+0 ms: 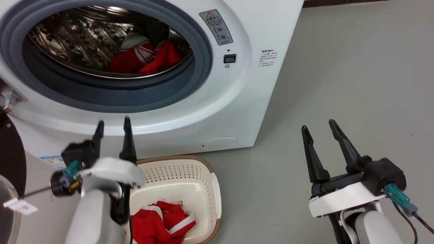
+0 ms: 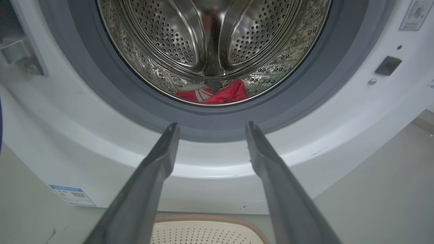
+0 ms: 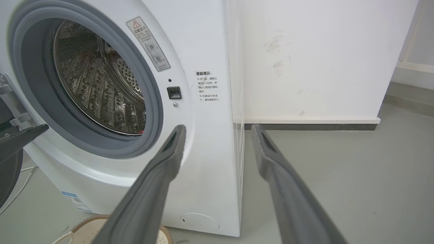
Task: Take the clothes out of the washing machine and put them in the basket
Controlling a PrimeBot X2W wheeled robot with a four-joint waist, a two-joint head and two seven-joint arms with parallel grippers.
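The white washing machine [image 1: 237, 101] has its porthole open, and red clothes [image 1: 142, 57] with white stripes lie at the bottom of the steel drum; the left wrist view shows the same clothes [image 2: 217, 95]. Below the machine's front stands the cream basket [image 1: 200, 176] with a red garment [image 1: 162, 223] in it. My left gripper [image 1: 112, 127] hangs open and empty above the basket's left rim, its fingers pointing at the porthole [image 2: 210, 127]. My right gripper [image 1: 317, 124] is open and empty over the floor to the right of the machine [image 3: 218, 128].
The dark-framed glass door [image 1: 10, 169] hangs open at the far left. Grey floor [image 1: 339, 84] spreads to the right of the machine. A white wall [image 3: 322, 61] with a dark skirting strip stands behind it. The basket's rim [image 3: 98, 220] peeks in low in the right wrist view.
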